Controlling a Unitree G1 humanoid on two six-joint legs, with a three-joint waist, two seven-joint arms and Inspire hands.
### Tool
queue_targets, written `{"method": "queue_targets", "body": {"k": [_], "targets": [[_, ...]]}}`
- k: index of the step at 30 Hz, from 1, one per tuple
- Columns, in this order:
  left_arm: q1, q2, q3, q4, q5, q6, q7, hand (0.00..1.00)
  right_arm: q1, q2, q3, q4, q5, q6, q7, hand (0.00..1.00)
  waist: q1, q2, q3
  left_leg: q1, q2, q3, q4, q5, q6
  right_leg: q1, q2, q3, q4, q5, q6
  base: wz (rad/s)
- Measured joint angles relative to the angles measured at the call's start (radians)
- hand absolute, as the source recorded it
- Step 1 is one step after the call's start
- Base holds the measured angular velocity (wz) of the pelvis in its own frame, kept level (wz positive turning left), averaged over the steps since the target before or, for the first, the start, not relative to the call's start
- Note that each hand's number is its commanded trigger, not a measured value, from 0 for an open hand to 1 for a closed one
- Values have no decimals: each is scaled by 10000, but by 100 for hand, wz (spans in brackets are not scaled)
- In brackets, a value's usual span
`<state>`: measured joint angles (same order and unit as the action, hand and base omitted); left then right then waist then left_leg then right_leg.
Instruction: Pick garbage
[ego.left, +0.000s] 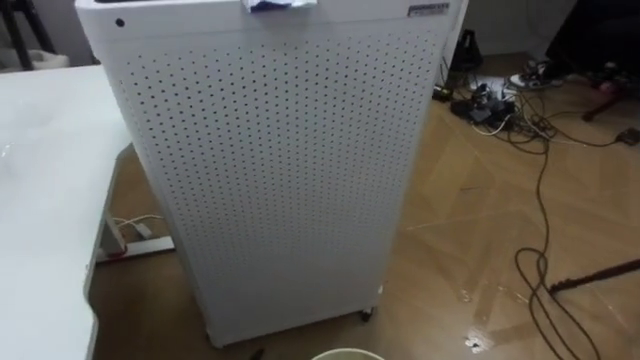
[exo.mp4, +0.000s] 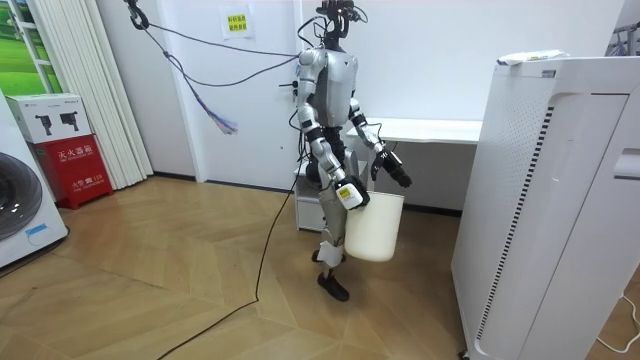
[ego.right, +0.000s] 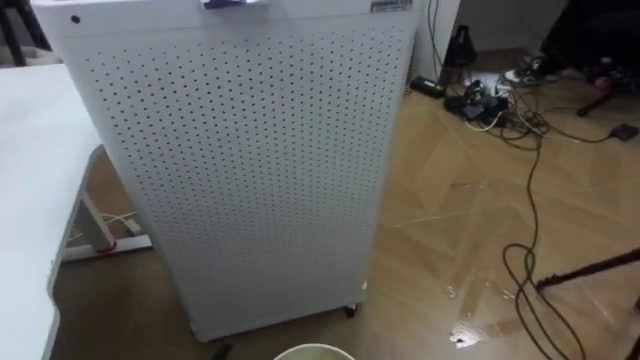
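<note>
One bucket (ego.left: 348, 354) | one perforated cabinet (ego.left: 280, 170) | one scrap (ego.left: 278, 5) atop

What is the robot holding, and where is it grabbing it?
A white bin, carried off the floor. Its right hand grips it at the top rim.

Red box (exo.mp4: 75, 170): white characters, unreadable
Yellow paper notice (exo.mp4: 237, 22) on white wall (exo.mp4: 450, 40): unreadable
Dark label (ego.left: 428, 9) on white perforated cabinet (ego.left: 280, 170): unreadable

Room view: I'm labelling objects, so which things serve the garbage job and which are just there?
Job: bin; scrap on the tower.
Just there: table; washer; red box.
</note>
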<state>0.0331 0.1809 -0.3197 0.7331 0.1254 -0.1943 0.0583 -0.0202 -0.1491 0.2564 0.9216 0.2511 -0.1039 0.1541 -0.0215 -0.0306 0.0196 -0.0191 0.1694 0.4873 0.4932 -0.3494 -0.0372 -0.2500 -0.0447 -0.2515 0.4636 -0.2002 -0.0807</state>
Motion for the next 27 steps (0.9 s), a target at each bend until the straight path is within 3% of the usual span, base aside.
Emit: {"method": "queue_targets", "body": {"k": [1,2,3,4,5,6,8,9,10,12,13,14,17,19,21,24,26,27], "targets": [[38,21,51,-111,-199,-1,33,0,-29,15,65,-24,-24,-1,100,100,84,-18,-6,-608,433,-362,1573,63,79,-88,195,210,222,-215,-20,-42],[100,-17,46,-216,-317,-4,39,0,-31,-40,72,-105,-70,-2,142,100,262,84,7,-1211,736,-978,3035,391,189,19,431,508,393,-331,-159,-53],[115,-57,50,-233,-347,-6,41,0,-32,-64,71,-133,-165,-10,141,100,298,143,20,-1506,811,-1357,3558,643,272,107,521,580,410,-367,-205,-47],[129,-98,30,-239,-343,-38,39,0,7,-77,87,-133,-238,-14,138,100,285,180,9,-1973,693,-1936,4043,701,280,260,561,677,385,-440,-271,-22],[122,-116,26,-270,-357,-147,45,0,20,-93,121,-133,-236,-13,131,100,256,102,29,-2460,438,-2165,3977,688,301,326,533,793,381,-496,-302,-16],[121,-132,28,-310,-356,-182,47,0,17,-108,113,-134,-238,-13,118,100,258,74,38,-2713,293,-2291,3809,691,298,350,516,852,380,-520,-304,-26],[131,-153,33,-447,-351,-232,46,0,17,-245,117,-133,-349,-14,105,100,378,19,24,-3435,-457,-2818,2156,869,126,438,487,1170,357,-621,-293,-40],[139,-154,32,-458,-351,-251,46,0,19,-292,129,-132,-359,-14,105,100,413,-18,40,-3493,-563,-2863,1558,974,38,481,480,1202,350,-651,-298,-44],[150,-155,28,-464,-357,-269,46,0,22,-407,216,-131,-351,-14,107,100,445,-6,33,-3581,-714,-2974,388,1386,71,596,472,1210,351,-727,-332,-34],[153,-148,29,-476,-392,-319,53,0,52,-514,389,-131,-313,-15,94,100,459,-1,-46,-3586,-825,-3025,-1059,2078,135,757,502,1239,366,-841,-280,-24],[183,-133,24,-530,-476,-369,79,0,106,-502,423,-131,-316,-14,63,100,476,-72,-118,-3448,-884,-3032,-1557,2700,197,855,494,1385,374,-988,-183,-20],[251,-117,27,-713,-532,-375,123,0,119,-504,462,-133,-317,-15,45,100,481,-157,-194,-3218,-994,-3019,-1774,3060,335,930,456,1493,308,-1079,-73,-20],[502,-87,20,-1151,-539,-509,182,0,262,-508,457,-237,-322,-15,8,100,512,-224,-228,-2937,-1142,-3009,-1659,3521,812,1466,387,1598,-207,-1210,150,-14],[501,-89,34,-1257,-536,-508,181,0,436,-514,419,-438,-379,-16,-3,100,507,-265,-220,-2794,-1326,-2980,-1581,3223,890,1810,199,1529,-546,-1287,289,0],[496,-71,123,-1484,-453,-516,172,0,523,-507,366,-795,-682,-11,11,100,572,-304,-198,-2638,-1571,-2846,-1436,2832,983,1999,-174,1366,-507,-1504,512,-2],[497,-55,137,-1571,-226,-517,169,0,520,-496,369,-1163,-690,-16,12,100,576,-222,-160,-2640,-1684,-2745,-929,2289,1065,2251,-376,1272,-397,-1701,708,1],[500,-27,132,-1651,-244,-517,181,0,516,-445,383,-1192,-641,-19,9,100,582,-237,-131,-2475,-1875,-2769,-746,1872,1182,2355,-664,978,181,-1811,907,15],[504,-31,130,-1651,-272,-521,181,0,518,-449,385,-1192,-598,-18,-2,100,585,-236,-128,-2404,-1943,-2782,-741,1801,1220,2266,-773,924,534,-1812,911,19]]}}
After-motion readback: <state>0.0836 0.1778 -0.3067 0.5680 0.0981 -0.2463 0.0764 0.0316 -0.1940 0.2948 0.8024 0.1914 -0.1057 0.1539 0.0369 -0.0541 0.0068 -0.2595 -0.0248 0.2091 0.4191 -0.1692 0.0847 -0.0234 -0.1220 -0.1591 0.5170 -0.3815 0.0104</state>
